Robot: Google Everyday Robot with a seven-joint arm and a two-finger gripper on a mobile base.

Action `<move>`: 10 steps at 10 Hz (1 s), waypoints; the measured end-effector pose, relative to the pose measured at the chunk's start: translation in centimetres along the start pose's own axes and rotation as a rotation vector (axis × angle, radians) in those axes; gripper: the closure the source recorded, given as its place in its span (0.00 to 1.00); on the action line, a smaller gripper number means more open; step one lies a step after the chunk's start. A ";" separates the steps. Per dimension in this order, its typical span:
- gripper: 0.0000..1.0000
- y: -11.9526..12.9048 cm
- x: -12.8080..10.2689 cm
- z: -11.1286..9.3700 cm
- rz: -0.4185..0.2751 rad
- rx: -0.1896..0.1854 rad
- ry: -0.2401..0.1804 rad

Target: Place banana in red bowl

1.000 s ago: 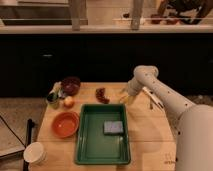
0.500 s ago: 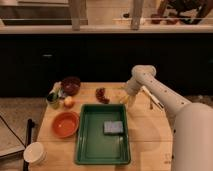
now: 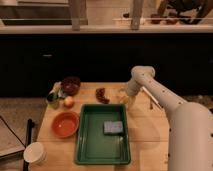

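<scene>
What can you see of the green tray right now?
The green tray is a rectangular, plastic-looking bin with a raised rim, lying flat on the wooden table at front centre, long side running away from the camera. A grey-blue square pad rests inside near its right wall; the remaining floor is bare. The orange-red bowl sits close by its left rim; contact cannot be told. The gripper is low beyond its far right corner, not over it.

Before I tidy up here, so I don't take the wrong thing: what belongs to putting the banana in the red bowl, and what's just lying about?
For the job: banana; red bowl; gripper, low beside the banana.

Lying about: dark bowl; apple; brown lumpy thing; green tray; sponge in the tray; white cup.
</scene>
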 end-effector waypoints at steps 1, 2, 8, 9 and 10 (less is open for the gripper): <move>0.51 0.2 0.3 0.1 0.007 -0.003 -0.005; 0.59 0.2 0.5 0.0 0.011 -0.002 -0.009; 1.00 0.4 0.7 -0.3 0.015 0.005 -0.022; 1.00 0.3 0.9 -0.8 0.018 0.019 -0.020; 1.00 0.3 1.0 -1.3 0.020 0.031 -0.018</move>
